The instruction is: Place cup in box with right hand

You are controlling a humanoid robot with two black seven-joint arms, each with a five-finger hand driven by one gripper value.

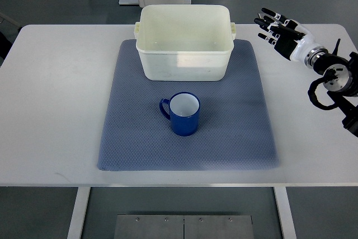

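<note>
A white bench point(50, 110) is carrying a blue-grey mat point(128, 138), which is lying flat across its middle. On the far half of the mat a cream plastic box point(184, 62) is standing upright with its open top facing the camera, and nothing is showing inside it. Small handles are sticking out at its two upper corners.

Just in front of the box, near the centre of the mat, a blue cup point(184, 114) is standing upright. Its inside is white, and its handle is pointing towards the left of the picture. The cup is sitting apart from the box, not touching it.

The right hand point(282, 33) is reaching in from the right edge, hanging over the bare bench beside the box's right end and well apart from the cup. Its black-tipped fingers point(267, 24) are spreading loosely towards the box and are holding nothing. The black wrist joint and cabling are showing behind it at the right edge.
</note>
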